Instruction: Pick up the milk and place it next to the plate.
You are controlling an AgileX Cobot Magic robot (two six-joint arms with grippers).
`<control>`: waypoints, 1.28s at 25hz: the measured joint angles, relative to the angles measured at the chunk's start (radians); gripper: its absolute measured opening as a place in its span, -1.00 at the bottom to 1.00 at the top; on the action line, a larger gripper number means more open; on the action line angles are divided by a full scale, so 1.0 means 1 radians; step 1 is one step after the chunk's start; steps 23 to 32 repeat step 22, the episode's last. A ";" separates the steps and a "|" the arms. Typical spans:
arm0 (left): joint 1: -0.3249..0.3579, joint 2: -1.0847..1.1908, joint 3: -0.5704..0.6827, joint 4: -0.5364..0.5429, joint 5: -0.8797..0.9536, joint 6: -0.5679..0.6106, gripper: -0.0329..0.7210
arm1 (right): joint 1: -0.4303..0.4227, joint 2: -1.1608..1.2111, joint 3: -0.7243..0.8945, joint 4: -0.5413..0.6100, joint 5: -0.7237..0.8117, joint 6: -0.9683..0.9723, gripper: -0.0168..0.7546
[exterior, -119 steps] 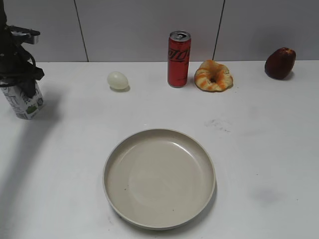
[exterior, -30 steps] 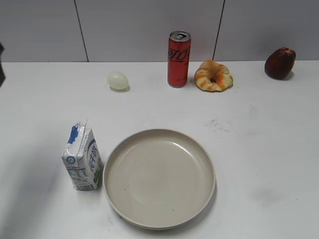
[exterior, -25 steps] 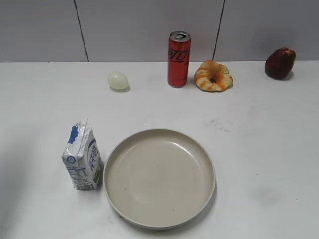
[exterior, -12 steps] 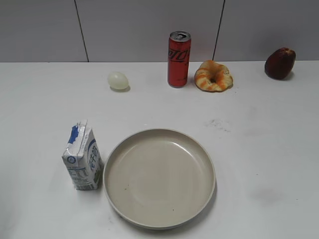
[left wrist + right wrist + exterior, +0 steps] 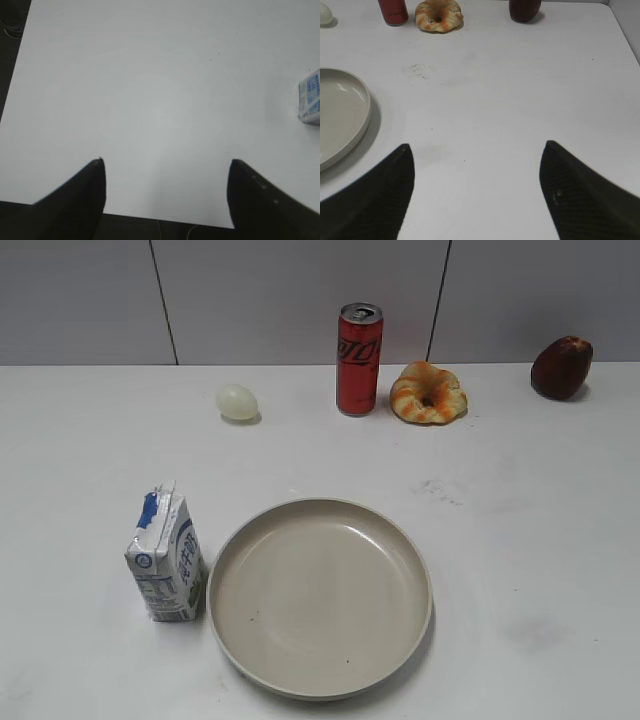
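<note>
Left gripper [image 5: 165, 172] jaws spread wide, empty, over bare white table [image 5: 150, 90]. Small white gable-top milk carton with blue print [image 5: 166, 555] lies well off to its right, upright, long axis vertical, just beside the wide beige-grey plate's [image 5: 425, 580] left rim. Right gripper [image 5: 477, 162] also spread, empty, farther off. Placement looks done.

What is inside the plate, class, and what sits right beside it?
The plate holds nothing; its whole beige floor shows. The milk stands upright against its left rim, on the table. What lies under the plate cannot be seen.
</note>
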 joint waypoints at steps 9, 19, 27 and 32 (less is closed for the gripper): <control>0.000 -0.350 0.211 -0.010 -0.118 0.000 0.59 | 0.000 0.000 0.000 0.000 0.000 0.000 0.57; 0.000 -0.548 0.211 -0.013 -0.122 0.000 0.55 | 0.000 0.000 0.000 0.000 0.000 0.000 0.57; 0.000 -0.558 0.212 -0.014 -0.121 0.000 0.55 | 0.000 0.000 0.000 0.000 0.000 0.000 0.57; 0.000 -0.558 0.212 -0.014 -0.121 0.000 0.55 | 0.000 0.000 0.000 0.000 0.000 0.000 0.57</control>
